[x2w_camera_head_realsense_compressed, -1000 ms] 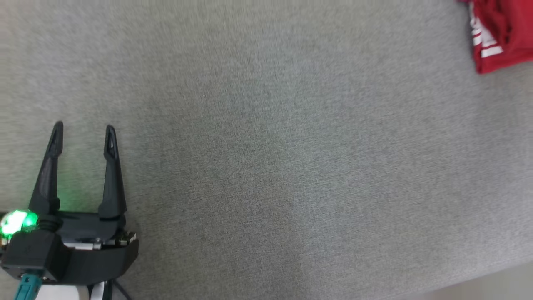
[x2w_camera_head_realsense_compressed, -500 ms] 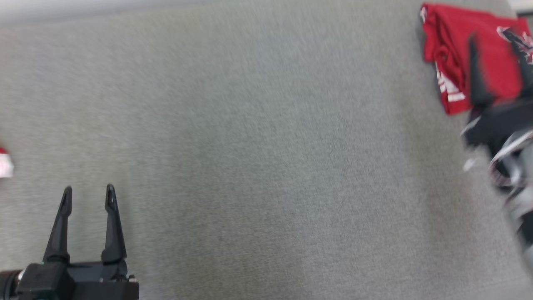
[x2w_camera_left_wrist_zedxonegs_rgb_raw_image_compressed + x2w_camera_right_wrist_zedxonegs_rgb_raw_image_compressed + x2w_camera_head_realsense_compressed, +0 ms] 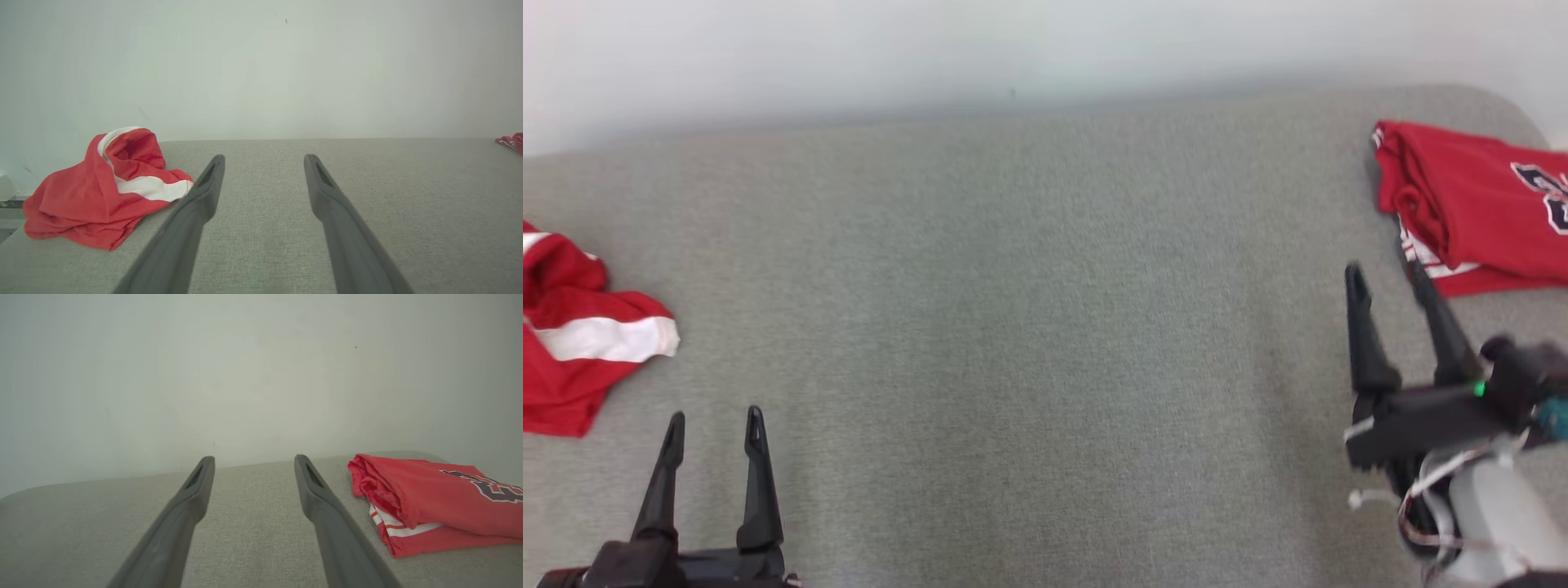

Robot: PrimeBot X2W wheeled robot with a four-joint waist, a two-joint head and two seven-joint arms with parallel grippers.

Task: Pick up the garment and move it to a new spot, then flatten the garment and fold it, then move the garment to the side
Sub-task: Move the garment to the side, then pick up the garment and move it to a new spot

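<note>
Grey cloth covers the table (image 3: 1029, 327) ahead of both claws. A folded red shirt (image 3: 1470, 204) lies just ahead and to the right of the right claw (image 3: 1384, 268), whose fingers stand apart, empty. The crumpled red heap (image 3: 580, 351) lies ahead and to the left of the left claw (image 3: 715, 416), also spread and empty. The heap looks next, and the left claw is far nearer. It has no clear long axis.
</note>
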